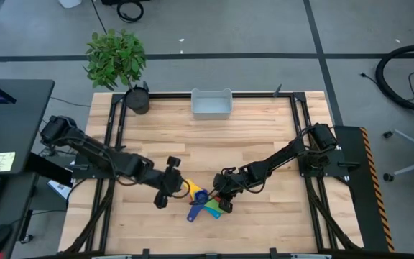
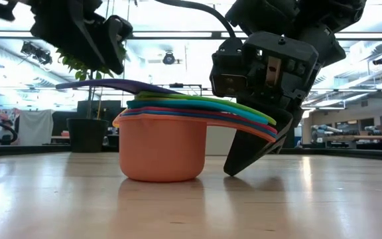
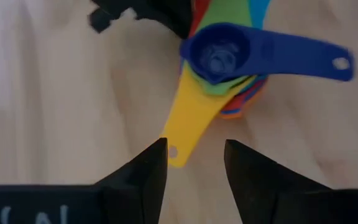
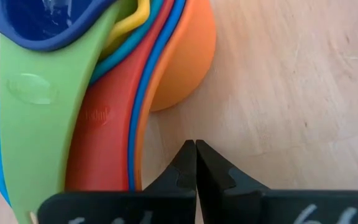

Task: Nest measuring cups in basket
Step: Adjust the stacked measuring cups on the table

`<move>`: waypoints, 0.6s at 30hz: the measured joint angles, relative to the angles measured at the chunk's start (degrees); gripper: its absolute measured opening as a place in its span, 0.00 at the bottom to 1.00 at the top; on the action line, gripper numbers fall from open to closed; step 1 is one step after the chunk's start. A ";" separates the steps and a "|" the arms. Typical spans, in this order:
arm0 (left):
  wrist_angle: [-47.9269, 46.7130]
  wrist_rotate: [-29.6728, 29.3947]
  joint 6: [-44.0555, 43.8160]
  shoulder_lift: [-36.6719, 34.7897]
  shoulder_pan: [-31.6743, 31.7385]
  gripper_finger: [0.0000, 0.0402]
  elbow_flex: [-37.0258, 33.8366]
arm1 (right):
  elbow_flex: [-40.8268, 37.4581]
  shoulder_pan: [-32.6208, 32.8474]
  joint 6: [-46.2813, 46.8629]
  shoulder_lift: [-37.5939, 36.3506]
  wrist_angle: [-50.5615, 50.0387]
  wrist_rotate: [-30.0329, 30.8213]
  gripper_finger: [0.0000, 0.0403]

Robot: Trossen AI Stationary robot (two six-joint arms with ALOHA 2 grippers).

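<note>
Table point(image 1: 264, 137): pale wood, framed by dark rails. Basket point(image 1: 212, 105) sat at the far edge, centre, seemingly with nothing in it, though its floor was hard to read from above. A potted plant point(image 1: 117, 61) stood at the far left corner.

Measuring cups point(image 1: 203, 203): nested in one stack on bare wood near the front edge, centre, well apart from the basket. Orange cup point(image 2: 161, 149) at the bottom, the dark blue cup point(image 3: 219, 55) on top, handles fanned to several sides.

Left gripper point(image 1: 166, 191): just left of the stack, jaws apart and holding nothing; the yellow handle point(image 3: 188, 118) pointed toward the gap between its fingers without touching them.

Right gripper point(image 4: 195, 163): jaws shut together on nothing, tips down at the table just beside the orange cup, under the fanned handles on the stack's right.

Step in hand, as judged: nesting looked finished; the transfer to the basket was not begun. Next move calls for a firm pinch on the stacked handles or the orange cup's rim, a level lift so the stack stays together, then a long carry to the far edge.
</note>
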 joint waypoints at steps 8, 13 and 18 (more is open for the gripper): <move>9.36 -2.26 -4.35 -0.01 -2.28 0.41 -6.79 | -0.04 -0.02 -0.22 0.00 0.17 -0.05 0.00; 15.12 -4.09 -3.61 -0.01 -2.96 0.41 -9.81 | -0.04 -0.07 -0.22 0.00 0.28 -0.90 0.00; 17.63 -4.52 0.90 1.09 -3.26 0.41 -11.12 | -0.07 -0.07 -0.22 0.00 0.28 -1.25 0.00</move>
